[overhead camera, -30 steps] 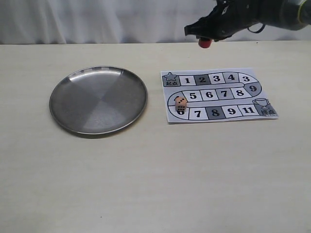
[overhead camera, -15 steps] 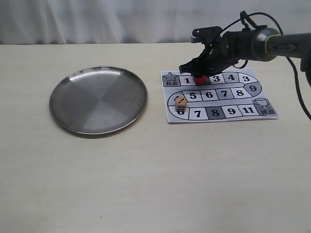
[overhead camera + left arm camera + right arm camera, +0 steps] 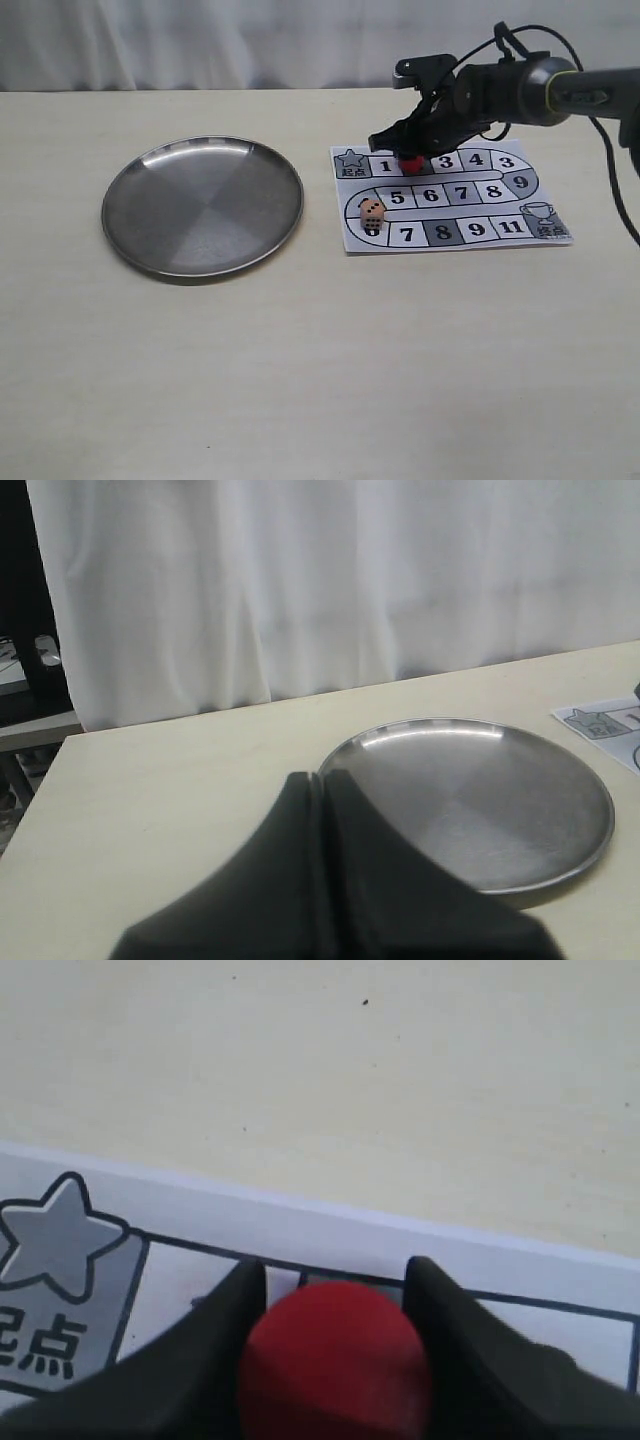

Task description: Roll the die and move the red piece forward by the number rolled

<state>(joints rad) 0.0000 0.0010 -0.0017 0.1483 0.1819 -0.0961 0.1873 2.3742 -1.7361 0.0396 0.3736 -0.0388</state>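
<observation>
Though partly open, the right claw (image 3: 335, 1270) clamps the red piece (image 3: 335, 1360).

table (image 3: 300, 380): pale wood | steel plate (image 3: 202, 205) left | paper game board (image 3: 455, 243) right

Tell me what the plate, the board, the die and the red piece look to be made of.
The plate looks like brushed metal, likely stainless steel: grey sheen, radial reflections. The board looks like thin printed paper, matt and lying flat. The die is probably pale wood, going by its beige tone, with black pips. The red piece is smooth and solid red, painted wood or plastic; I cannot tell which.
</observation>
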